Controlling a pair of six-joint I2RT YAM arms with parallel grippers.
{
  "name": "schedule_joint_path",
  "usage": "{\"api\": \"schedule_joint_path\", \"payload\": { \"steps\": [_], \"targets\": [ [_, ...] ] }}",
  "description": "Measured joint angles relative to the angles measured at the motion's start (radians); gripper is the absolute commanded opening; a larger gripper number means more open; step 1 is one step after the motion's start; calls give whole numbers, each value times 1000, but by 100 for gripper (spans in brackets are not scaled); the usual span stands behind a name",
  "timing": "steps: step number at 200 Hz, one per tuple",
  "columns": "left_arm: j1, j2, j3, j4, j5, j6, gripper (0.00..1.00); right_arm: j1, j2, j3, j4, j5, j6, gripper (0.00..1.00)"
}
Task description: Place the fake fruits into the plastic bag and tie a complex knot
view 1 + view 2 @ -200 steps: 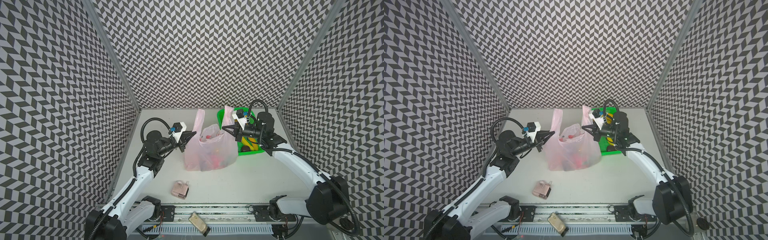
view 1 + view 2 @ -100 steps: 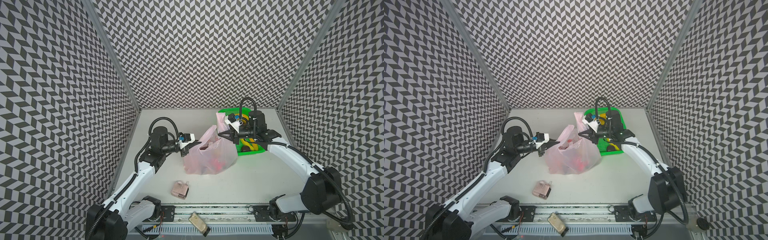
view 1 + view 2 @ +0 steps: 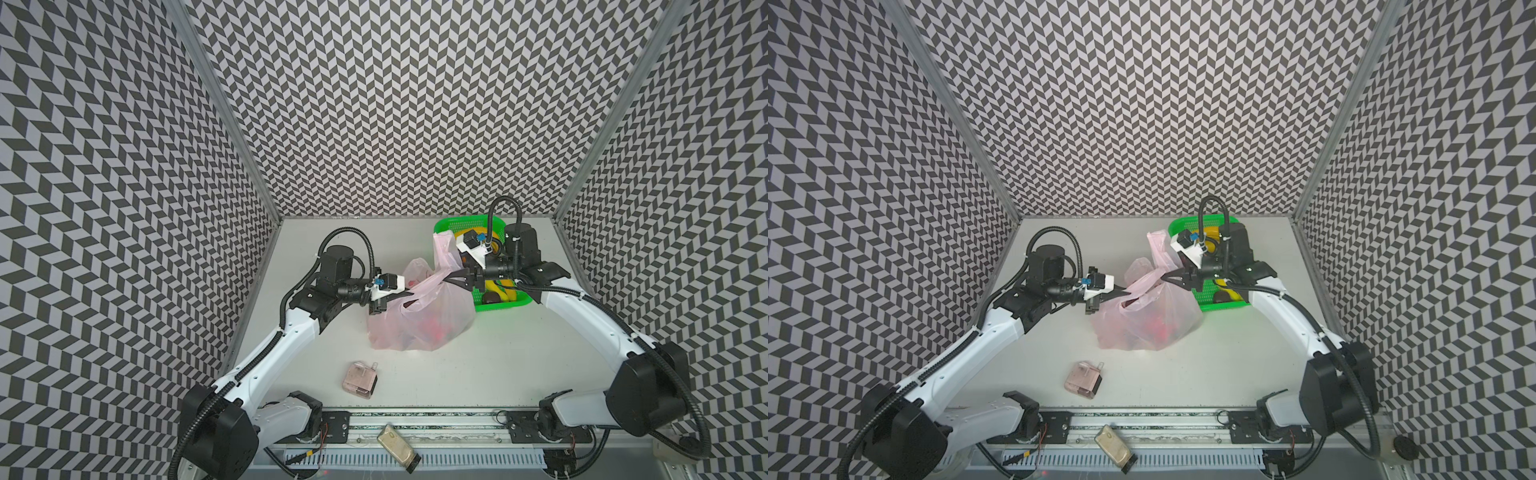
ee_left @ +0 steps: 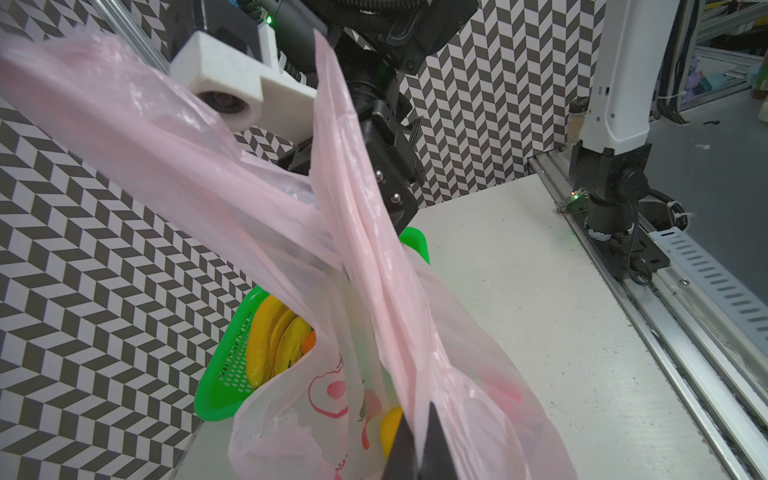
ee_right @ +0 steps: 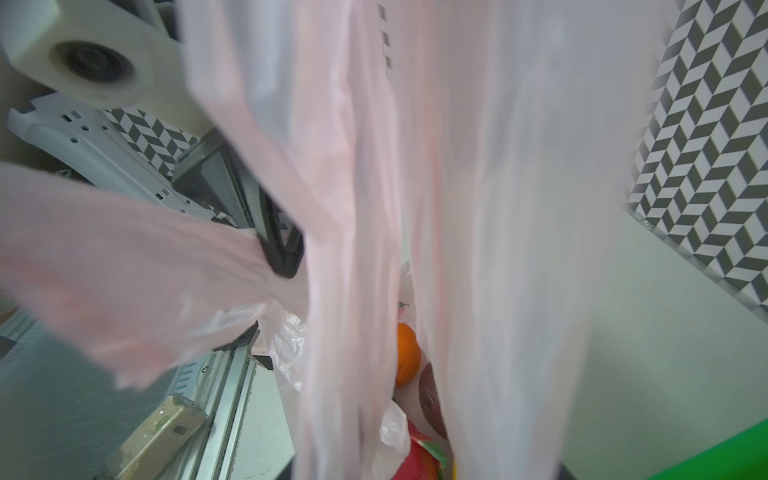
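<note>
The pale pink plastic bag (image 3: pixel 419 324) slumps on the table in both top views. My left gripper (image 3: pixel 411 294) is shut on one handle strip (image 4: pixel 374 257). Its two handles cross over the mouth, and no knot shows. My right gripper (image 3: pixel 448 280) meets the bag from the basket side, fingers apart, with loose film draped between them. The other handle (image 3: pixel 446 249) stands up behind it. Inside the bag lie an orange (image 5: pixel 405 353), a dark brown fruit (image 5: pixel 430 395) and a dragon fruit (image 5: pixel 419 457). Yellow bananas (image 3: pixel 500 286) and another dark fruit (image 3: pixel 492 296) sit in the basket.
The green basket (image 3: pixel 503 305) stands behind the bag on the right, close under my right wrist. A small pinkish clear box (image 3: pixel 360 377) lies in front of the bag. A tan packet (image 3: pixel 397 446) rests on the front rail.
Both grippers came down and toward each other, laying the handles across one another as the bag sagged. The right jaws, shut on a handle before, have parted.
</note>
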Motion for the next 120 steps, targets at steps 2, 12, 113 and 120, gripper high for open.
{"api": "schedule_joint_path", "payload": {
  "steps": [2,12,113,120],
  "targets": [
    [0,2,5,-5,-1,1,0,-3,-5,-3,2,-2,3,57],
    [-2,10,22,-24,-2,6,0,-18,-25,-18,14,-14,8,61],
    [-21,27,97,-152,-37,46,0,-49,-60,-45,93,-100,54,9],
    [-21,27,110,-164,-44,46,0,-47,-60,-45,97,-99,55,5]
  ]
}}
